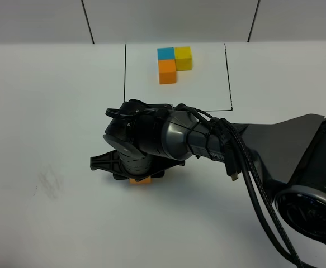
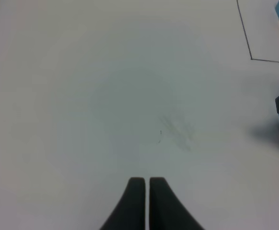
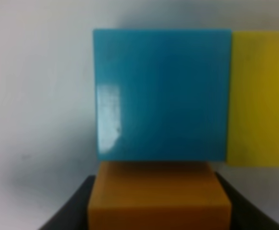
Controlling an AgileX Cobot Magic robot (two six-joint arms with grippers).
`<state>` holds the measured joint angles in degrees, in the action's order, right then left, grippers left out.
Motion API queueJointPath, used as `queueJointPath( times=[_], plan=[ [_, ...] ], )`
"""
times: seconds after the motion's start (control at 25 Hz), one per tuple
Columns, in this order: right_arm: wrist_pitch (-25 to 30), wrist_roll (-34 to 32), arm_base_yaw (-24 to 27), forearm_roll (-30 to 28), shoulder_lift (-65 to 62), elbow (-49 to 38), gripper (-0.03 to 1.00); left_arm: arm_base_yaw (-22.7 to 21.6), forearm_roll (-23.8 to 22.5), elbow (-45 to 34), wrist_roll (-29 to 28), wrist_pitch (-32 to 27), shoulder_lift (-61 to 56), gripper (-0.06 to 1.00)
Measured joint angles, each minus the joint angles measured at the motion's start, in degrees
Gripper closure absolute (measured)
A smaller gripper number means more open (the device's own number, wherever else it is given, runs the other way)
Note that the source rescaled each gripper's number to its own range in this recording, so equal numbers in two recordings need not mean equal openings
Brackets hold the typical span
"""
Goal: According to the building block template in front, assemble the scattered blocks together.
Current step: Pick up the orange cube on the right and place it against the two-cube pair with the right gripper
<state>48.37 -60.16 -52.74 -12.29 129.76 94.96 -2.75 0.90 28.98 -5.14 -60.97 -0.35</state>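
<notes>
The right pincer (image 3: 159, 211) is clamped on the small matte orange cube (image 3: 159, 196), pressing it against the matte blue cube (image 3: 162, 95), which touches the matte yellow cube (image 3: 262, 98); this seems meant to copy the framed L-shaped template of three joined cubes (image 1: 173, 62) farther back on the white worktop (image 1: 39, 111). The black right arm (image 1: 168, 137) hides these cubes from above. The left pincer (image 2: 146, 184) hangs well apart, jaws together, holding nothing.

Right arm (image 1: 207, 142) reaching across to the scene's middle, wrist bent down, right gripper (image 3: 158, 203) clamped either side of an orange block (image 3: 159, 196), left gripper (image 2: 146, 184) closed, fingertips together.
</notes>
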Motion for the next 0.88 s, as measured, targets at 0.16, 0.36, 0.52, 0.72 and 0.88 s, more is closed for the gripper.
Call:
queueJointPath(
  times=[0.16,0.36,0.52,0.72,0.88],
  plan=[
    [-0.12,0.19,0.00,0.00,0.00,0.00,0.44,0.00,0.00,0.00,0.00,0.00,0.00,0.94],
    [-0.18,0.38,0.30,0.68,0.22,0.00,0.44,0.00,0.00,0.00,0.00,0.00,0.00,0.94],
    [-0.11,1.64,1.00,1.87,1.10,0.00,0.44,0.00,0.00,0.00,0.00,0.00,0.00,0.94],
    [-0.11,1.81,1.07,1.99,1.10,0.00,0.44,0.00,0.00,0.00,0.00,0.00,0.00,0.94],
    [-0.16,1.86,1.07,1.99,1.10,0.00,0.44,0.00,0.00,0.00,0.00,0.00,0.00,0.94]
  ],
)
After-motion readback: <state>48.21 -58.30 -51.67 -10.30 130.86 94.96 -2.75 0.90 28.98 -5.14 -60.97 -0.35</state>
